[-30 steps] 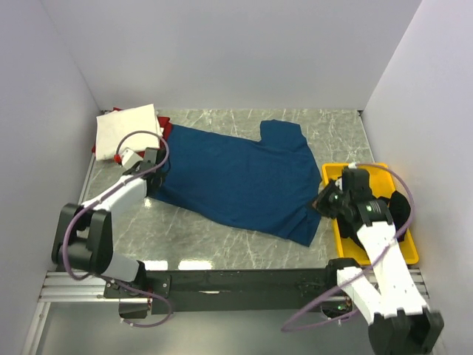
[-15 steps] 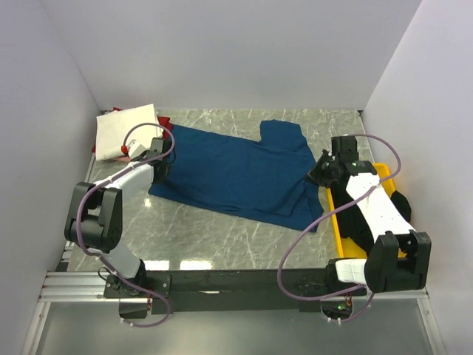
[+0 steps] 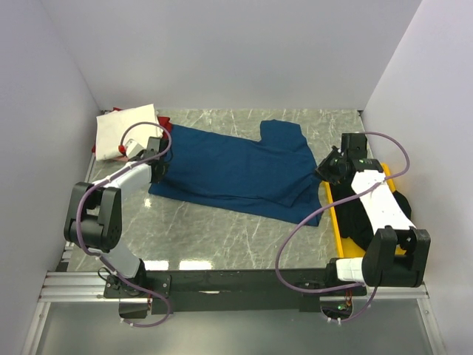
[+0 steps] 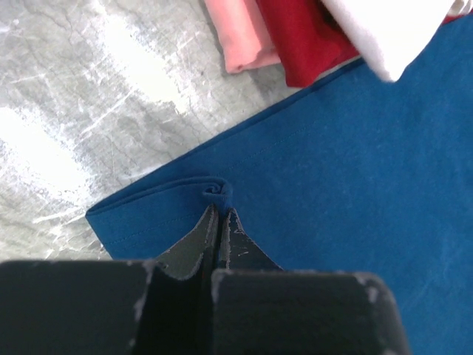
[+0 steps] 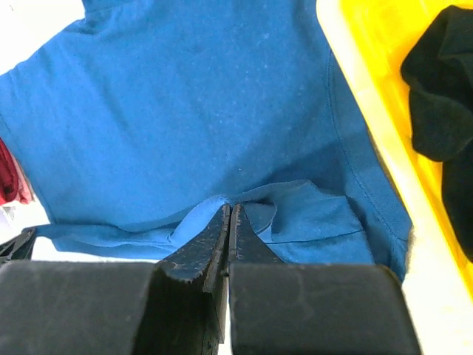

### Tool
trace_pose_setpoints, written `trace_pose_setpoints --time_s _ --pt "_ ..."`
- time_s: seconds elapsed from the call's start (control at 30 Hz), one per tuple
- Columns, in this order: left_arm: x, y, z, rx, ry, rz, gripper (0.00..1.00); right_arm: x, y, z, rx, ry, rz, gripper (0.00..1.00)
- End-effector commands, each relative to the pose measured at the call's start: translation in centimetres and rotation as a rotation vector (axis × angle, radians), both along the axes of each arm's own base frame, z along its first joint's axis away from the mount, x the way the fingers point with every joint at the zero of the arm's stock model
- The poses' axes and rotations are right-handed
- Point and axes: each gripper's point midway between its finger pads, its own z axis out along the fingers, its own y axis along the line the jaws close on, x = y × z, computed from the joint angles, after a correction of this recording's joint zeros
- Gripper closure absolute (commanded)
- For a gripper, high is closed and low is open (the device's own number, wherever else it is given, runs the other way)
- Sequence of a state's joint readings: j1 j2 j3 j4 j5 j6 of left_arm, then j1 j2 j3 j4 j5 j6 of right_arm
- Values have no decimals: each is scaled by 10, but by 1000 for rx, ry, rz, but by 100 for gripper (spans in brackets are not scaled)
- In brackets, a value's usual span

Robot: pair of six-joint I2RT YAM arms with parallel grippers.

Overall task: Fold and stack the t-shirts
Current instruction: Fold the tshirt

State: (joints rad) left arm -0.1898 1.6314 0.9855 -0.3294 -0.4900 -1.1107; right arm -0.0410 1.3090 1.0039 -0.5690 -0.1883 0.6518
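A dark blue t-shirt (image 3: 236,174) lies spread on the marble table, print not showing. My left gripper (image 3: 159,171) is shut on a pinch of its left hem, seen close in the left wrist view (image 4: 220,211). My right gripper (image 3: 326,168) is shut on a fold of the shirt's right side (image 5: 229,211), beside the tray. A folded cream shirt (image 3: 126,129) lies on a red one (image 3: 167,127) at the far left. A black shirt (image 3: 362,222) lies in the tray, partly hidden by my right arm.
The yellow plastic tray (image 3: 336,222) stands along the right edge of the table; its rim shows in the right wrist view (image 5: 369,89). A pink cloth (image 4: 236,37) lies under the red one. White walls enclose the table on three sides.
My right gripper has moved away from the bases, carrying the blue shirt's right near edge with it. The left gripper has shifted slightly farther with the hem. The shirt's near edge has drawn back.
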Motion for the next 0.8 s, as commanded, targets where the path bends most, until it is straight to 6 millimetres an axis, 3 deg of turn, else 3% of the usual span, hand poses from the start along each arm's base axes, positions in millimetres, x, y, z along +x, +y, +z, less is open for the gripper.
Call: trace_pose_setpoints --time_s 0.0,0.37,0.77 --pt "9 5 12 -8 -53 0 99 14 -10 13 -13 -71 -4 100" --pt "25 -2 2 -27 -36 -28 97 13 -18 -3 -12 -45 -12 100" --pt "42 -4 8 -30 -51 -32 97 17 -25 -14 -8 -29 -18 100"
